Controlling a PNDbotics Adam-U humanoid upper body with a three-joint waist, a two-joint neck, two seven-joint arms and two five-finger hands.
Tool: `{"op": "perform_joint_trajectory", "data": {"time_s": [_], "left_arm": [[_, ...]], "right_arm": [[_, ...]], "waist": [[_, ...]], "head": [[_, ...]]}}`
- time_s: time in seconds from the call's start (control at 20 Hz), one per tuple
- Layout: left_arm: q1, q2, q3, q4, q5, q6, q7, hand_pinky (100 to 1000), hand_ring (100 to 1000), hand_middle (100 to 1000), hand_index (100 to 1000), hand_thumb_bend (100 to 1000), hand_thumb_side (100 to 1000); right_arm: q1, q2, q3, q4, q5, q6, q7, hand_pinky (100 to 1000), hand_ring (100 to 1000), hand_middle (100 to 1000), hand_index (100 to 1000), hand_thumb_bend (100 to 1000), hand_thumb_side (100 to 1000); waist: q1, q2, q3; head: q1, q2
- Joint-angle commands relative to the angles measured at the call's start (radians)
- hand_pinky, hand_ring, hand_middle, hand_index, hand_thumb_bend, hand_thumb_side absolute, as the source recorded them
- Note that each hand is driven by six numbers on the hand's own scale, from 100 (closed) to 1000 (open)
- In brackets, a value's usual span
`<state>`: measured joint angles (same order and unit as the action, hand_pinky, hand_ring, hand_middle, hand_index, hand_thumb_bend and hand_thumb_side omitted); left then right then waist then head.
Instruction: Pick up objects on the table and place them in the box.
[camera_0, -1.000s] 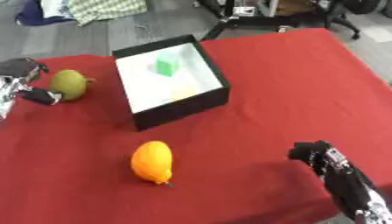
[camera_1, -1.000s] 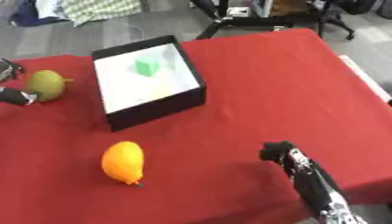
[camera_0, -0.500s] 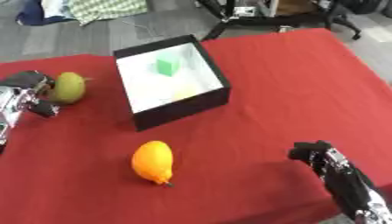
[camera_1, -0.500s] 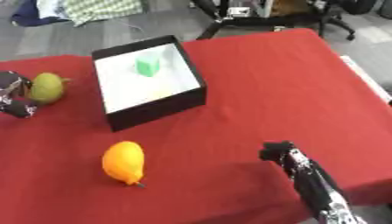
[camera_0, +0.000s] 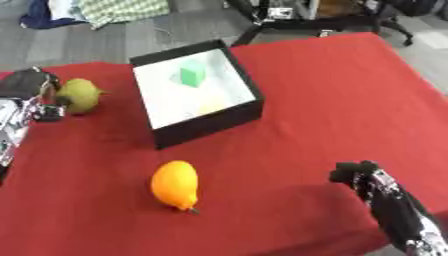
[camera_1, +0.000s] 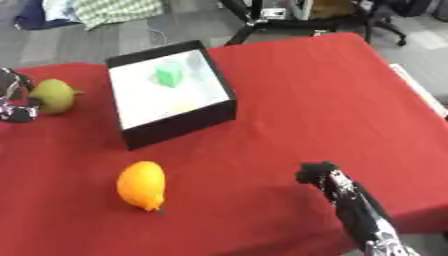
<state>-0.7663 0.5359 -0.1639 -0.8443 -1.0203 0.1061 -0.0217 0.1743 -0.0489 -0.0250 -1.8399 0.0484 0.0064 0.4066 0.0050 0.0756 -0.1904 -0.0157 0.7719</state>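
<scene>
Table (camera_0: 332, 85) draped in red cloth, seen from the robot's head. Black box (camera_0: 198, 93) with a white floor stands at upper centre; inside lie a green block (camera_0: 192, 76) and a pale yellow item (camera_0: 210, 107). An orange fruit (camera_0: 174, 184) rests on the cloth in front of the box, apart from it. A green pear (camera_0: 79, 95) sits left of the box, with the left hand (camera_0: 31, 95) just beside it; whether its fingers close on the pear cannot be told. The right hand (camera_0: 357, 173) hovers at lower right, fingers curled, holding nothing.
</scene>
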Motion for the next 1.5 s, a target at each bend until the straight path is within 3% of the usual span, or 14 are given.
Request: {"op": "perform_joint_trajectory", "data": {"time_s": [0.05,0.35,0.55,0.8,1.15,1.2,1.25,1.3,1.35,1.4,1.5], "left_arm": [[-0.037,0.045,-0.002,-0.058,0.057,-0.006,0.015,709,483,383,584,100,126],[-0.100,0.084,-0.020,-0.190,0.192,0.002,-0.007,711,477,375,578,100,145],[-0.139,0.068,-0.063,-0.268,0.240,-0.012,-0.046,714,483,380,582,100,139],[-0.162,0.000,-0.142,-0.323,0.197,-0.062,-0.129,719,499,400,598,100,123],[-0.151,-0.107,-0.211,-0.279,0.103,-0.135,-0.209,728,540,485,679,100,160],[-0.149,-0.115,-0.216,-0.271,0.087,-0.144,-0.218,733,562,539,738,128,254],[-0.146,-0.122,-0.220,-0.265,0.071,-0.152,-0.226,735,569,551,750,149,280],[-0.143,-0.128,-0.224,-0.259,0.055,-0.158,-0.233,745,602,609,829,384,585],[-0.140,-0.132,-0.227,-0.254,0.043,-0.163,-0.240,748,611,609,829,384,585],[-0.137,-0.133,-0.228,-0.251,0.039,-0.166,-0.244,752,625,655,886,502,739],[-0.130,-0.129,-0.225,-0.256,0.037,-0.168,-0.240,755,633,674,903,511,796]], "right_arm": [[0.001,-0.010,-0.005,-0.010,0.006,-0.003,0.001,1000,801,699,798,100,1000],[0.005,-0.010,-0.004,-0.010,0.008,-0.003,0.001,1000,801,699,798,100,1000],[0.007,-0.012,-0.003,-0.009,0.007,-0.005,0.003,1000,801,699,798,100,1000],[0.006,-0.013,-0.002,-0.009,0.002,-0.008,0.006,1000,801,699,798,100,1000],[0.000,-0.011,-0.001,-0.009,-0.002,-0.009,0.008,1000,801,699,798,100,1000],[-0.001,-0.011,0.000,-0.009,-0.003,-0.008,0.008,1000,801,699,798,100,1000],[-0.002,-0.011,0.000,-0.009,-0.003,-0.008,0.008,1000,801,699,798,100,1000],[-0.003,-0.011,0.001,-0.009,-0.004,-0.008,0.009,1000,801,699,798,100,1000],[-0.003,-0.012,0.001,-0.009,-0.005,-0.009,0.009,1000,801,699,798,100,1000],[-0.003,-0.012,0.000,-0.009,-0.005,-0.009,0.009,1000,801,698,798,100,1000],[-0.004,-0.012,-0.001,-0.009,-0.005,-0.009,0.008,1000,801,698,798,100,1000]], "waist": [[-0.002,-0.015,0.002],[-0.001,-0.018,0.003],[-0.002,-0.022,0.002],[-0.004,-0.023,-0.006],[-0.005,-0.018,-0.017],[-0.005,-0.018,-0.018],[-0.005,-0.018,-0.018],[-0.004,-0.018,-0.018],[-0.004,-0.018,-0.018],[-0.004,-0.018,-0.019],[-0.004,-0.018,-0.018]], "head": [[-0.002,-0.002],[0.000,-0.002],[0.005,-0.002],[0.009,-0.002],[0.011,-0.002],[0.012,-0.002],[0.013,-0.002],[0.012,-0.002],[0.012,-0.002],[0.011,-0.002],[0.010,-0.002]]}}
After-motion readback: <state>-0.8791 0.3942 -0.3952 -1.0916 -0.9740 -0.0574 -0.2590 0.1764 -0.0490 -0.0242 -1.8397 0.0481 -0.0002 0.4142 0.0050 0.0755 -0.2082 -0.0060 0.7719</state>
